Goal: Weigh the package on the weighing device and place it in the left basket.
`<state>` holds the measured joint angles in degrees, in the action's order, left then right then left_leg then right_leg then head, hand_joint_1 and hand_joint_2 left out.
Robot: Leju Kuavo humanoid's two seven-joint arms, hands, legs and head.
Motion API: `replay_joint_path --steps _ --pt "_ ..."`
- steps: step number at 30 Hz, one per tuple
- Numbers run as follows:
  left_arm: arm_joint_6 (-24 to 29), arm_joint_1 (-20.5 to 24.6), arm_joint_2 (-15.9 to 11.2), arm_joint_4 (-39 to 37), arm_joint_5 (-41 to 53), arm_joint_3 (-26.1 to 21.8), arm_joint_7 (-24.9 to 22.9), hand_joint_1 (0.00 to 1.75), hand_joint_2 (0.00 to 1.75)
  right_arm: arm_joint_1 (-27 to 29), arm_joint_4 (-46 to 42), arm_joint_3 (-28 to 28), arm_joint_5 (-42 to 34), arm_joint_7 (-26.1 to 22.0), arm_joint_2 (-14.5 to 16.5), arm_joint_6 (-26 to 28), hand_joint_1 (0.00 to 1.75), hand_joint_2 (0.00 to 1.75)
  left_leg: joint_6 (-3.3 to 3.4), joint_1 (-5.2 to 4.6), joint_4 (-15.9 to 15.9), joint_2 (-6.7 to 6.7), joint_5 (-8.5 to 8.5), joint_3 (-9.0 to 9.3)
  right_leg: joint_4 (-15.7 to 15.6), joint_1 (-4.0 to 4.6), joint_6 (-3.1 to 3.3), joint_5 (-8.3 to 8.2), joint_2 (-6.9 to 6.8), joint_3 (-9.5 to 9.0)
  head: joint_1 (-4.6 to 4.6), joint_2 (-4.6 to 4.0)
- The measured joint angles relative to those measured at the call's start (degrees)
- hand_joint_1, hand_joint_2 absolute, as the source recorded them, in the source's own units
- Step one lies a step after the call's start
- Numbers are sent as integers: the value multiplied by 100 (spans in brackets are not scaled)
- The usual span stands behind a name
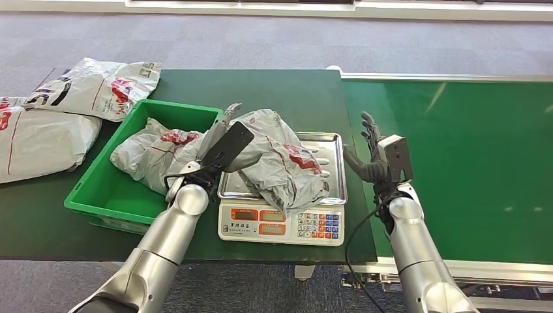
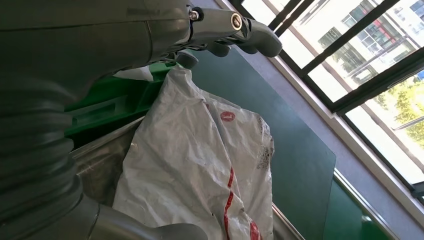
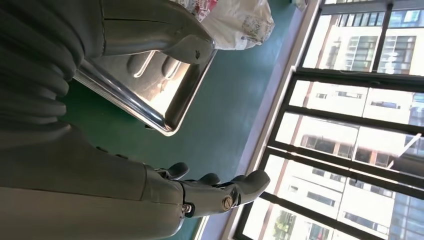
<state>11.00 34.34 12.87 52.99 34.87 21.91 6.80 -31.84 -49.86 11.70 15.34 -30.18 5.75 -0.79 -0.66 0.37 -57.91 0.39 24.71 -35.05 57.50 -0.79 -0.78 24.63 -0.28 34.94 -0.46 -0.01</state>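
Note:
A crumpled white package with red print [image 1: 280,156] lies on the steel tray [image 1: 329,147] of the white scale [image 1: 280,225], spilling over the tray's front edge. My left hand [image 1: 222,140] is at the package's left end, fingers stretched out above it and thumb below. In the left wrist view the package [image 2: 200,165] sits between the straight fingers [image 2: 235,25] and the thumb [image 2: 150,230], with no firm grip showing. My right hand [image 1: 373,153] hovers just right of the scale, holding nothing. The right wrist view shows its fingers [image 3: 220,190] spread beside the tray [image 3: 165,95].
The green basket [image 1: 124,189] stands left of the scale and holds another white package [image 1: 150,153]. Two more packages [image 1: 91,85] [image 1: 39,137] lie on the dark table at far left. A green conveyor belt [image 1: 469,163] runs along the right side.

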Motion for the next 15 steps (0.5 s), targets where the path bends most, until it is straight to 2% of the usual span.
replay_joint_path --steps 8,12,14,15 --pt "11 36 38 -151 43 27 -26 0 175 123 -275 -67 -24 -84 -46 144 0 175 0 0 0 0 -1 0 1 -1 0 0 8 1 1 0" --pt "4 93 86 -318 420 135 -270 0 175 534 -993 -230 -422 -606 -61 1434 0 175 2 0 -1 -28 -1 -1 -2 -1 -7 9 -23 -8 0 0" --pt "-48 117 136 -517 654 225 -418 1 175 891 -1607 -339 -649 -627 -72 1970 0 175 5 -2 -1 -39 4 -1 -3 -3 -11 16 -34 -13 0 -1" --pt "-89 134 169 -662 780 275 -494 45 175 1097 -1918 -380 -730 -609 -84 2123 0 175 8 -3 -1 -39 9 -1 -3 -4 -12 20 -34 -15 0 0"
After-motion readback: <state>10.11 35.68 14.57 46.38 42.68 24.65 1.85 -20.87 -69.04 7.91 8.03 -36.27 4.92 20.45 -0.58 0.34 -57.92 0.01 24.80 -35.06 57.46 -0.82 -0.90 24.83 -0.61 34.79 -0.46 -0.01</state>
